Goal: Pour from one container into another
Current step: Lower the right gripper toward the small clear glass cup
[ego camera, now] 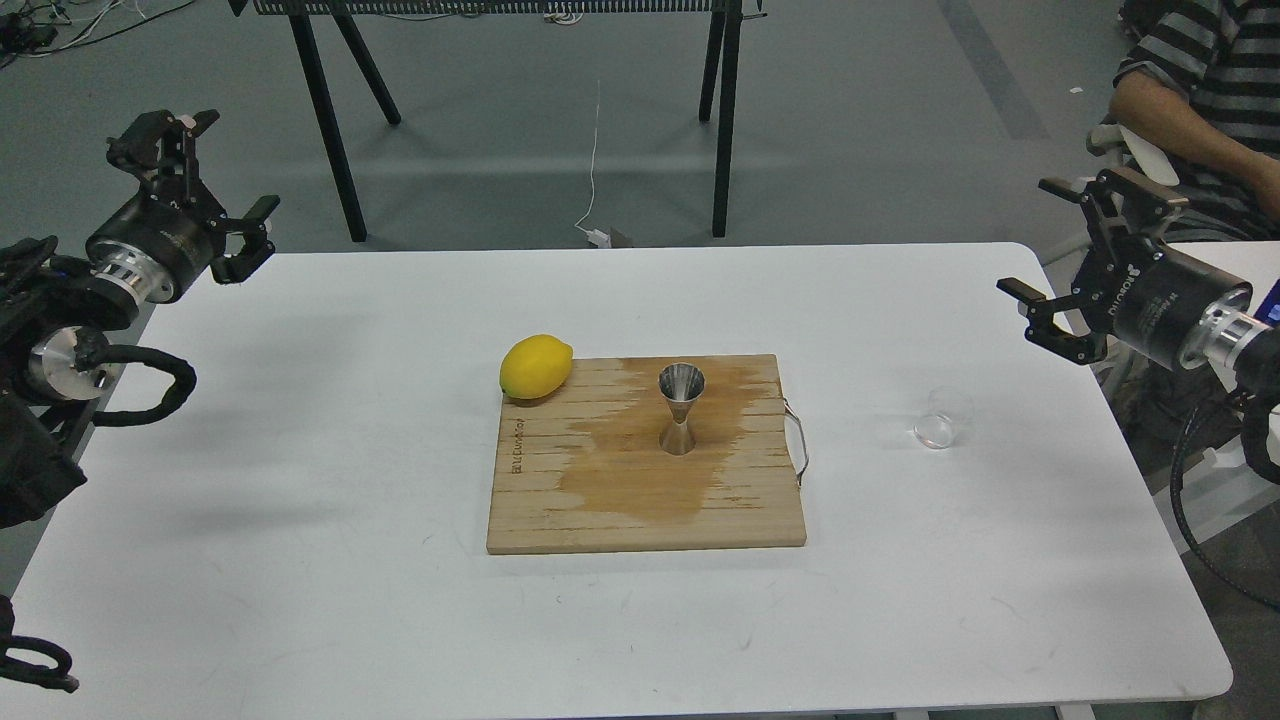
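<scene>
The white table [300,520] lay bare along its near edge. On the wooden board [560,500], darkly stained, the steel jigger [681,408] stood upright, a lemon [536,367] at the far left corner. The glass cup [941,418] stood well apart, rightward. Left gripper [212,172] and right gripper [1052,252] hovered, fingers spread, holding nothing, beside the table's side edges. Beyond, black trestle legs [330,130] stood on grey floor.

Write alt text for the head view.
A steel jigger stands upright on a wet-stained wooden board beside a lemon; a clear glass cup sits on the white table to its right. Both grippers, left and right, hover open and empty.
</scene>
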{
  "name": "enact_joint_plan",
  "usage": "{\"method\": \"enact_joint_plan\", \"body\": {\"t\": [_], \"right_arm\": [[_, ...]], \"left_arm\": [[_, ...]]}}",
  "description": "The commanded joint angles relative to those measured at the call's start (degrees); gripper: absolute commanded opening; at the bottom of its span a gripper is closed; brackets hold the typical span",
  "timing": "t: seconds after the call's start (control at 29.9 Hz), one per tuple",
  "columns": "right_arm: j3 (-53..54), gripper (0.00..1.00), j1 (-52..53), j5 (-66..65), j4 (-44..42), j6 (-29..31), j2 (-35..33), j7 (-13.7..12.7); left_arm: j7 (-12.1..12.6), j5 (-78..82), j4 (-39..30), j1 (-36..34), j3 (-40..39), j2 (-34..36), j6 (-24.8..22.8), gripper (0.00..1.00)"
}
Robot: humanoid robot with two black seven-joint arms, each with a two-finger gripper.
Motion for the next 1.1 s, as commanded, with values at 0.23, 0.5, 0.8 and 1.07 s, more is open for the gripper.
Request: {"method": "enact_joint_plan", "body": {"t": [0.23,0.5,0.8,1.07], "right_arm": [[13.9,0.99,-22.5,10.7,2.4,2.5,3.6,5.0],[18.6,0.99,-29.8,20.8,1.2,7.8,13.7,7.7],[23.8,0.99,-30.3,21.0,-0.2,-2.9,25.4,7.2],[26.4,0.99,-28.4,20.9,-2.5,-14.2,31.9,7.2]], "left_arm": [[0.0,0.0,0.0,0.0,0.0,0.5,0.0,0.99],[0.0,-0.1,-0.1,0.0,0.0,1.2,0.0,0.99],[0.0,-0.1,-0.1,-0.2,-0.1,2.0,0.0,0.99],[0.0,-0.1,-0.2,-0.2,-0.2,2.0,0.0,0.99]]}}
